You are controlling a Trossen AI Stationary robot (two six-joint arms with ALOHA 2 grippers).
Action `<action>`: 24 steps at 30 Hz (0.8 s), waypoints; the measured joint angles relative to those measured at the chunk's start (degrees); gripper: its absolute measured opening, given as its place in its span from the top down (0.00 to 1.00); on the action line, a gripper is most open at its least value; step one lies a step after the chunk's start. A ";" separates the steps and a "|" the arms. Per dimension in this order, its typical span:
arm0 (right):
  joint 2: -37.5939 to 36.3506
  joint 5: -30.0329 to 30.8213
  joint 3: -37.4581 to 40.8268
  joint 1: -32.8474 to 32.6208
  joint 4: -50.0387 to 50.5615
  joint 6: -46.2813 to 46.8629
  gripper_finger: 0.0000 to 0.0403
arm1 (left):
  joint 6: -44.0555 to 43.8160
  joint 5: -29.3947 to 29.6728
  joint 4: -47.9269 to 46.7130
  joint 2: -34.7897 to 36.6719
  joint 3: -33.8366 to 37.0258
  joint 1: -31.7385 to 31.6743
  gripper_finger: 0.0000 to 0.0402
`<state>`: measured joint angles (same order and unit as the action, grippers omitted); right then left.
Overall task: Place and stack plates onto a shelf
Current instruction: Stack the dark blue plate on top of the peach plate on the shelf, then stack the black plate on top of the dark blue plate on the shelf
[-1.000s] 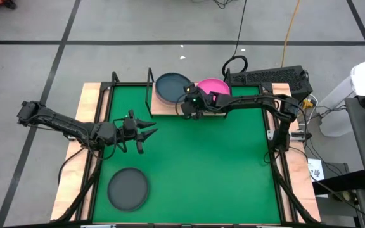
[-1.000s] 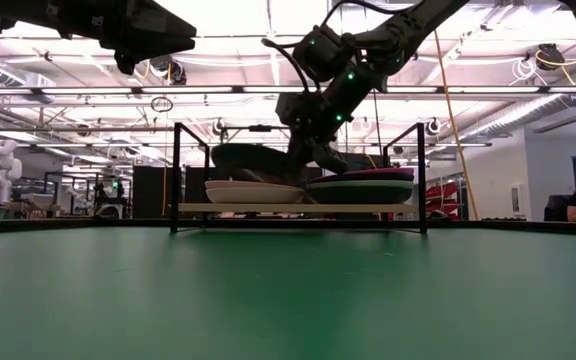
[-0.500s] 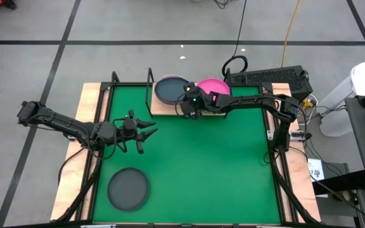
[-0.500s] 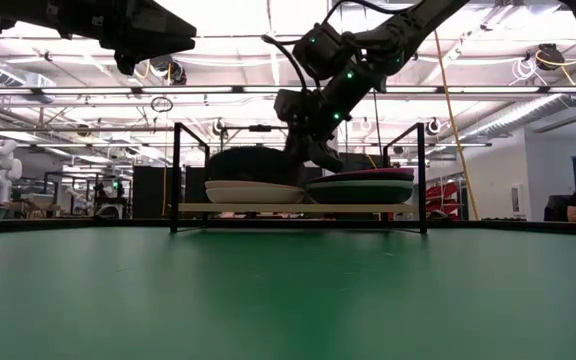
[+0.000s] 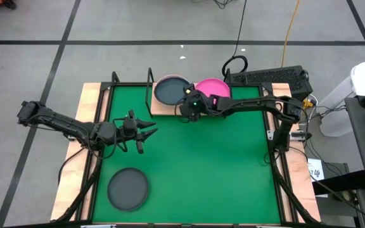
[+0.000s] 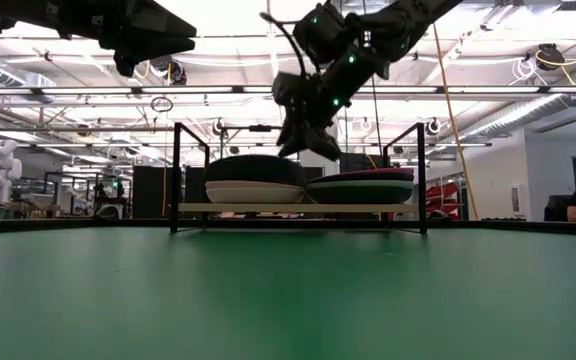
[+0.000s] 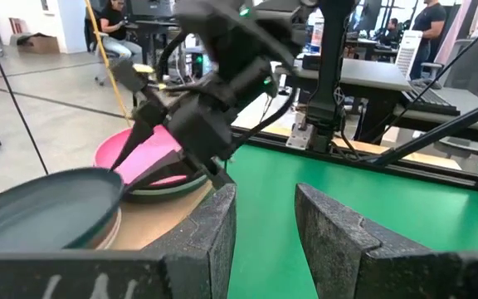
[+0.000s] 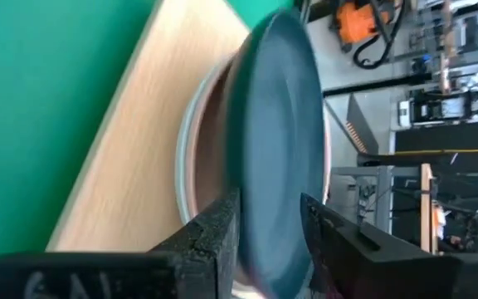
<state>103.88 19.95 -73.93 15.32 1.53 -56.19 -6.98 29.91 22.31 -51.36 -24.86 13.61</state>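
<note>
On the shelf [image 5: 159, 107] [image 6: 298, 208], a dark grey plate [image 5: 171, 90] [image 6: 253, 166] lies flat on a light pink plate [image 6: 253, 192] on the left half. A hot pink plate [image 5: 213, 87] tops a pale green one [image 6: 360, 190] on the right half. My right gripper [image 5: 182, 106] [image 6: 294, 148] [image 8: 270, 224] is open and hovers just above the dark plate's near right rim, clear of it. My left gripper [image 5: 147, 134] [image 7: 264, 216] is open and waits over the table's left part. A second dark grey plate [image 5: 128, 189] rests on the green mat near the front left corner.
Black wire posts [image 6: 176, 175] [image 6: 422, 175] stand at the shelf's ends. Wooden border strips [image 5: 75, 158] edge the green mat [image 5: 208, 171]. A keyboard [image 5: 268, 77] and cables lie beyond the far right corner. People sit in the room behind.
My right gripper lowered the dark grey plate, which was tilted, onto the light pink plate on the shelf's left half. The plate now lies flat there. The gripper has let go and risen above the rim.
</note>
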 joint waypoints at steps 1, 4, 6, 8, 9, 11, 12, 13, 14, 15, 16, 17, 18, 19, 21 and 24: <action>-0.55 0.30 0.00 -0.39 -0.01 0.20 0.72 | -0.34 0.00 -0.03 0.01 0.00 0.00 0.67; -2.05 1.17 0.00 -1.35 -0.16 1.05 0.72 | -1.50 0.00 -0.32 -0.01 -0.01 0.02 0.67; -3.20 1.24 0.00 -1.80 0.97 1.64 0.72 | -2.85 -0.02 -0.42 0.00 -0.02 0.05 0.67; -4.43 1.31 0.00 -2.35 2.10 3.14 0.72 | -4.69 0.00 -1.28 0.01 -0.06 0.42 0.67; -5.32 1.28 0.00 -2.70 3.31 4.67 0.72 | -5.47 -0.02 -2.06 0.01 -0.07 0.68 0.67; -7.04 1.16 0.00 -3.55 5.58 8.44 0.72 | -8.31 -0.06 -4.85 0.01 -0.07 1.47 0.67; -8.07 1.10 0.00 -4.01 6.99 10.50 0.72 | -10.50 -0.13 -7.05 0.01 -0.07 1.68 0.67; -9.06 1.04 0.00 -4.53 8.61 12.56 0.72 | -13.21 -0.17 -9.62 0.01 -0.07 1.80 0.67; -10.10 0.91 0.00 -5.12 9.86 14.84 0.72 | -16.37 -0.30 -12.45 0.01 -0.09 1.86 0.67; -11.06 0.55 0.00 -5.82 11.09 17.01 0.72 | -19.32 -1.22 -16.16 0.00 -0.46 1.69 0.67; -12.25 -0.40 0.02 -6.54 12.51 19.18 0.72 | -22.12 -2.71 -20.37 -0.01 -1.18 1.46 0.67; -13.46 -1.26 0.26 -7.37 13.31 21.56 0.72 | -25.08 -5.06 -24.78 -0.01 -2.13 1.21 0.67; -14.58 -2.35 0.81 -8.26 13.32 23.79 0.72 | -27.72 -7.51 -28.81 -0.01 -3.14 1.09 0.67; -15.74 -3.47 1.55 -9.13 12.91 25.85 0.72 | -29.55 -10.02 -32.37 -0.11 -4.07 0.82 0.67; -18.13 -5.19 3.62 -11.01 12.42 28.85 0.72 | -31.13 -15.12 -39.27 -1.56 -6.23 0.35 0.67; -21.30 -5.44 8.29 -14.04 7.45 31.25 0.72 | -29.52 -22.41 -47.39 -4.19 -9.60 0.20 0.67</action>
<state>82.58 14.51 -65.64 1.28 8.98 -24.94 -36.50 7.50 -25.09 -55.55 -34.46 13.80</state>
